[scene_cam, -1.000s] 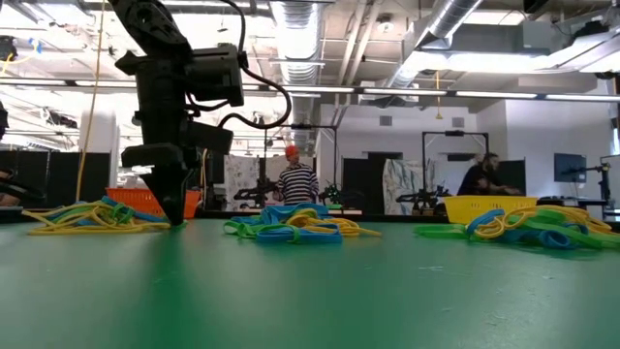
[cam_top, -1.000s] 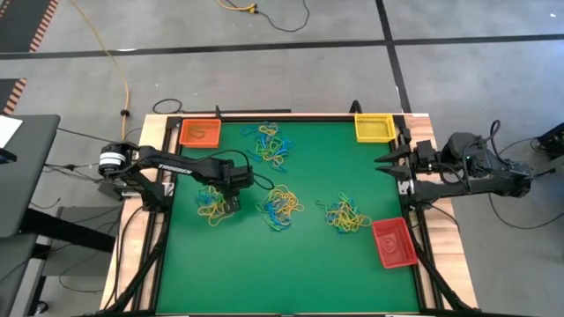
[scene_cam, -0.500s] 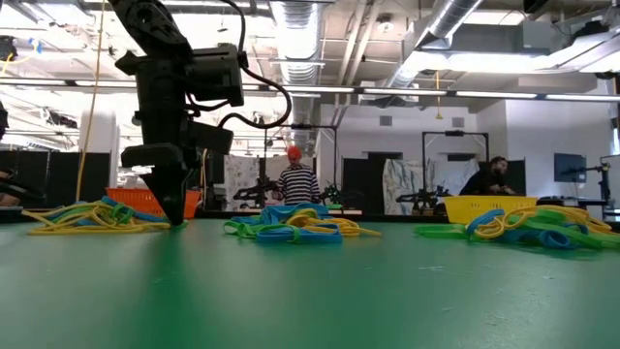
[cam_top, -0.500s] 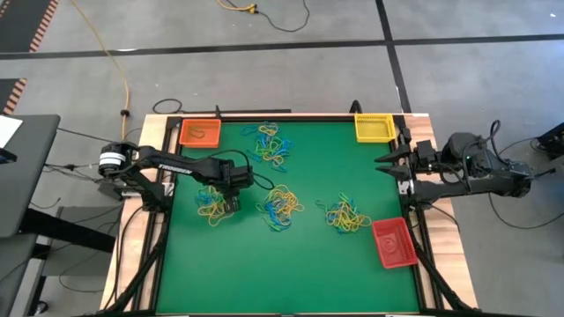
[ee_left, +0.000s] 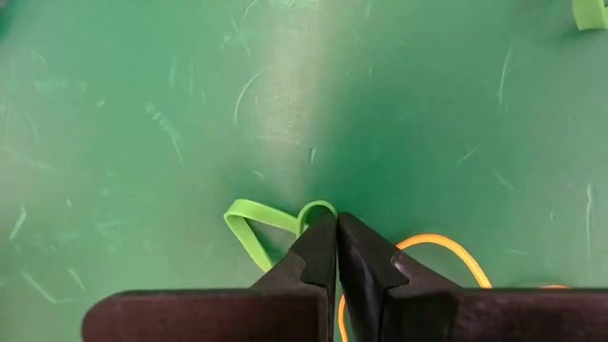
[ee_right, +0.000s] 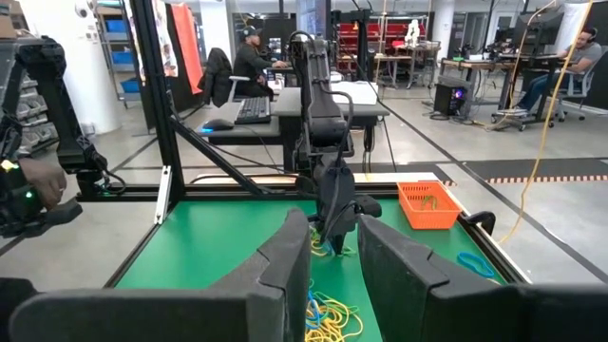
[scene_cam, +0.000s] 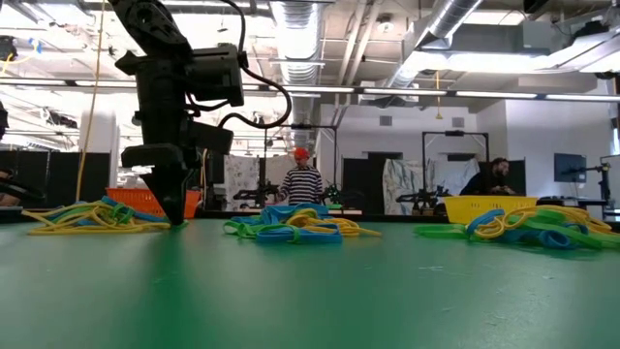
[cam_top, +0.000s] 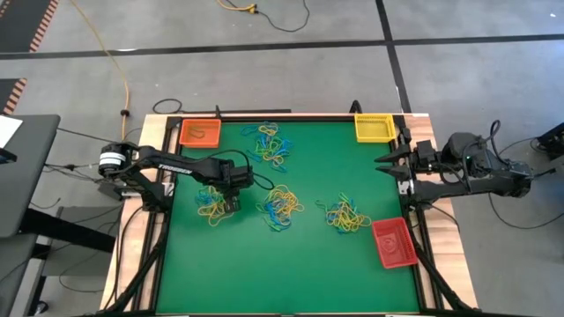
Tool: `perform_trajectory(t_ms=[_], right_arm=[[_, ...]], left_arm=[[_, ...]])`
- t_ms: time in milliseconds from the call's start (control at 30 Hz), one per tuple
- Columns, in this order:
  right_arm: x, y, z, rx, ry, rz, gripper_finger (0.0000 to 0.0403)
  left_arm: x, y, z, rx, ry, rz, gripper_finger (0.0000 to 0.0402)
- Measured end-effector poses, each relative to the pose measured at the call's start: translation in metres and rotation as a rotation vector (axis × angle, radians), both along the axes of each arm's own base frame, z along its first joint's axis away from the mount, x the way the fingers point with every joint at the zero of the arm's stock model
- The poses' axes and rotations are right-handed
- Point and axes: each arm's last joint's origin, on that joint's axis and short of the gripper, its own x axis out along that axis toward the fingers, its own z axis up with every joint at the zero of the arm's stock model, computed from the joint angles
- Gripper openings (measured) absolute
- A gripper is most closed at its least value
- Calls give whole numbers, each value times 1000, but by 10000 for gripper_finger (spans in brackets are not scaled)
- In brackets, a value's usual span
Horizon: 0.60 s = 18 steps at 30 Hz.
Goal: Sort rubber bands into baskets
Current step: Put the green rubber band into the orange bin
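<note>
Rubber bands in yellow, blue and green lie in several piles on the green mat: a left pile [cam_top: 211, 204], a far pile [cam_top: 271, 145], a middle pile [cam_top: 282, 207] and a right pile [cam_top: 348, 216]. My left gripper [cam_top: 231, 204] stands at the left pile's right edge, pointing down and shut on a green rubber band [ee_left: 271, 226]; it also shows in the low view [scene_cam: 176, 218]. An orange-yellow band [ee_left: 446, 249] lies beside it. My right gripper [cam_top: 383, 163] waits open at the table's right edge. The orange basket [cam_top: 200, 132], yellow basket [cam_top: 374, 127] and red basket [cam_top: 393, 242] stand at the table's edges. My left gripper pinches the green rubber band at a bend of its loop [ee_left: 315, 205] between its two fingertips. The fingers come from above, pointing down at the mat. The rest of the band lies flat and slack on the mat.
The orange basket holds a band or two. Open green mat lies at the near side of the table [cam_top: 291, 273]. In the room beyond the table, people show at desks and a yellow cable runs over the floor.
</note>
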Motion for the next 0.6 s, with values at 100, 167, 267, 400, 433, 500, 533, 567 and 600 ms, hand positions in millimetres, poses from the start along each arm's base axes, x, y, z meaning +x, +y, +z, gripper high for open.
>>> perform_trajectory(t_ms=[100,167,267,400,433,500,533,567,600], right_arm=[[0,0,0,0,0,0,127],[0,0,0,0,0,0,127],[0,0,0,0,0,0,127],[0,0,0,0,0,0,127],[0,0,0,0,0,0,127],[0,0,0,0,1,0,127],[0,0,0,0,2,0,127],[0,0,0,0,5,0,127],[0,0,0,0,5,0,127]], left_arm=[[0,0,0,0,0,-3,0],[0,0,0,7,1,-2,0],[-1,1,0,38,16,-4,0],[-4,2,6,100,30,-5,0],[-4,3,9,120,26,-7,0],[-5,5,17,149,14,-8,0],[-5,6,22,162,3,-4,0],[-5,9,28,174,-14,1,0],[-6,11,34,187,-29,7,0]])
